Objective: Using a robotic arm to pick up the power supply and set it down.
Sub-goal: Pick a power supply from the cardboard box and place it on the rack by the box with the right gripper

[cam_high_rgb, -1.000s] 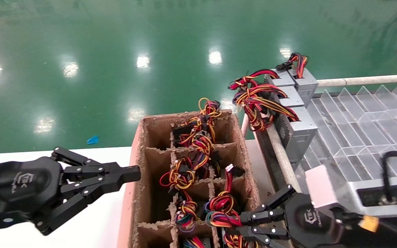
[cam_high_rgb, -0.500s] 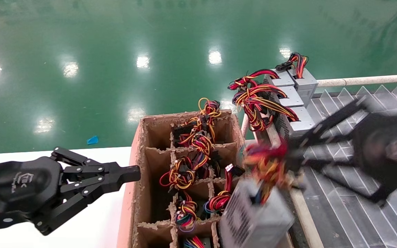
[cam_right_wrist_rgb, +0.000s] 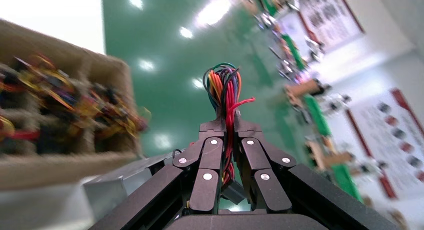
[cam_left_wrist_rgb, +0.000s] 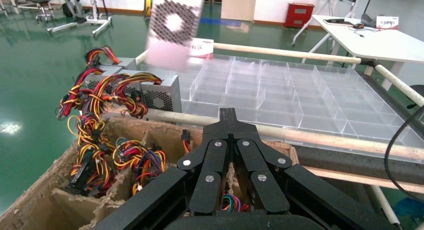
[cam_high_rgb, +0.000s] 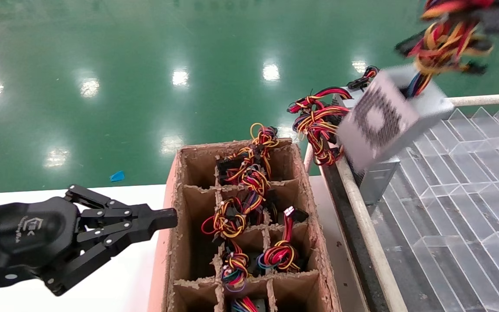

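The power supply [cam_high_rgb: 390, 115] was held in the air by its wire bundle [cam_high_rgb: 446, 37], high at the right of the head view, above the far left corner of the clear plastic divider tray [cam_high_rgb: 457, 182] and in front of the row of power supplies [cam_high_rgb: 373, 173] already standing along the tray's edge. The box hung tilted, its perforated vent side turned toward the camera and its wires rising from its upper end. The right gripper [cam_right_wrist_rgb: 226, 127] was seen in its wrist view closed tight on the wire bundle [cam_right_wrist_rgb: 226, 93], the red, orange, blue and black strands pinched between the fingers and sticking out past the fingertips; part of the silver-grey housing [cam_right_wrist_rgb: 120, 182] showed beneath it. In the head view only a dark corner of this arm could be made out at the top right edge.

In the left wrist view the lifted power supply [cam_left_wrist_rgb: 172, 33] was seen above the tray [cam_left_wrist_rgb: 280, 95], its vent facing that camera.

The left gripper [cam_high_rgb: 163, 219] was held level over the white table [cam_high_rgb: 115, 281], just beside the left wall of the brown cardboard divider box [cam_high_rgb: 173, 216], its fingers brought together at the tips with nothing between them. Bundled wires [cam_high_rgb: 245, 203] filled several compartments of that box. A green floor [cam_high_rgb: 145, 56] lay beyond.
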